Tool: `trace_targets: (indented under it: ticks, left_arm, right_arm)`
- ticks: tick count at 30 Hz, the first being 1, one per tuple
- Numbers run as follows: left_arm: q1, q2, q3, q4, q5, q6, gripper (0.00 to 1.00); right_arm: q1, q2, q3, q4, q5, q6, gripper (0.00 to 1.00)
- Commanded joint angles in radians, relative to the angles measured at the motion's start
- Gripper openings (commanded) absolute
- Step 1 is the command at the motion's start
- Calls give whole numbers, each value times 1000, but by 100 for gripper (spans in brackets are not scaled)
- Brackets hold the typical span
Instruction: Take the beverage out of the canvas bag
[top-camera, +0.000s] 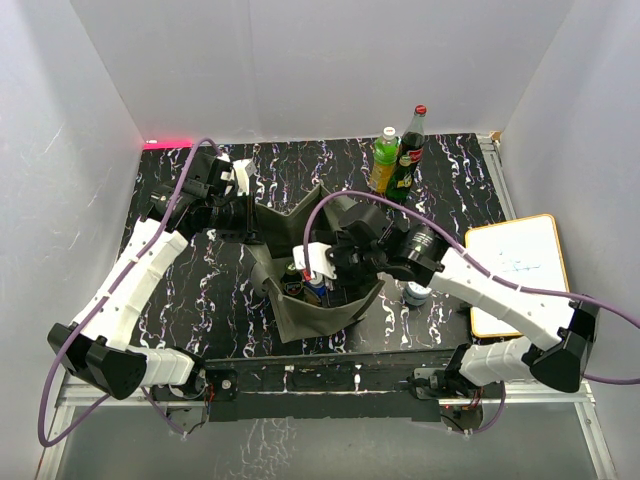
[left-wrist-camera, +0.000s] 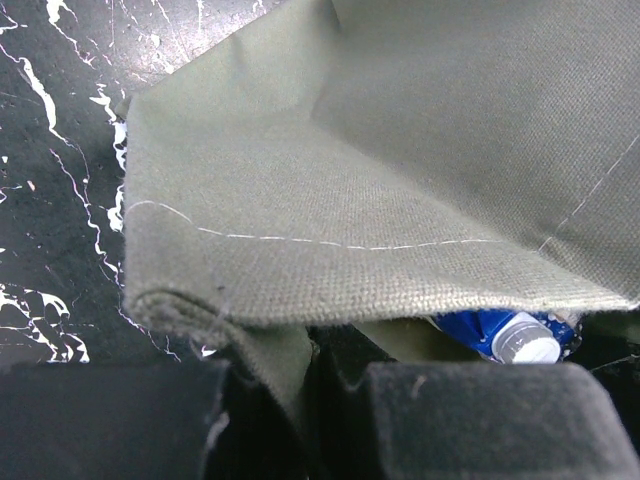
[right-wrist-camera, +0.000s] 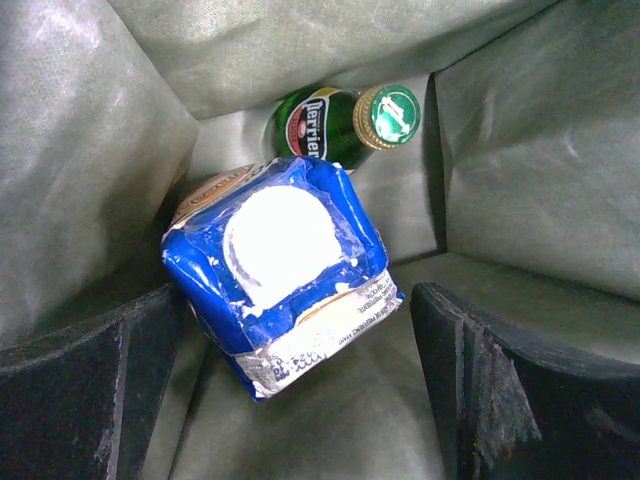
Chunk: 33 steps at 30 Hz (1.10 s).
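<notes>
The olive-grey canvas bag (top-camera: 322, 312) stands open in the middle of the table. My left gripper (top-camera: 248, 214) is shut on a fold of the bag's rim (left-wrist-camera: 290, 355) at its far left corner, fabric pinched between the jaws (left-wrist-camera: 300, 400). My right gripper (top-camera: 322, 262) is open inside the bag's mouth, its jaws (right-wrist-camera: 300, 400) on either side of a blue-wrapped bottle with a white cap (right-wrist-camera: 285, 285), not touching it. Behind it lies a green Perrier bottle (right-wrist-camera: 340, 125). The blue bottle's cap also shows in the left wrist view (left-wrist-camera: 527, 345).
A yellow-green bottle (top-camera: 384, 160) and a dark bottle with a red cap (top-camera: 408, 152) stand at the back of the table. A small can (top-camera: 416, 294) sits under my right arm. A wood-framed whiteboard (top-camera: 517, 270) lies at the right edge. White walls enclose the table.
</notes>
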Motion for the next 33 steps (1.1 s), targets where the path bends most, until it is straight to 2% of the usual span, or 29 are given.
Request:
trace_targets:
  ticks: [1, 9, 17, 23, 33]
  left_arm:
    - [5, -7, 25, 54, -13, 20, 0]
    - [4, -15, 24, 51, -12, 23, 0]
    - [5, -29, 15, 48, -14, 26, 0]
    - [4, -39, 1, 51, -10, 24, 0]
    - [5, -50, -10, 51, -8, 20, 0]
  right_arm:
    - [6, 22, -45, 35, -3, -55, 98]
    - [5, 77, -97, 65, -77, -68, 99]
    - [1, 114, -137, 85, -108, -86, 90]
    - [-1, 114, -150, 112, -121, -90, 70]
    - [-13, 50, -132, 192, -162, -29, 50]
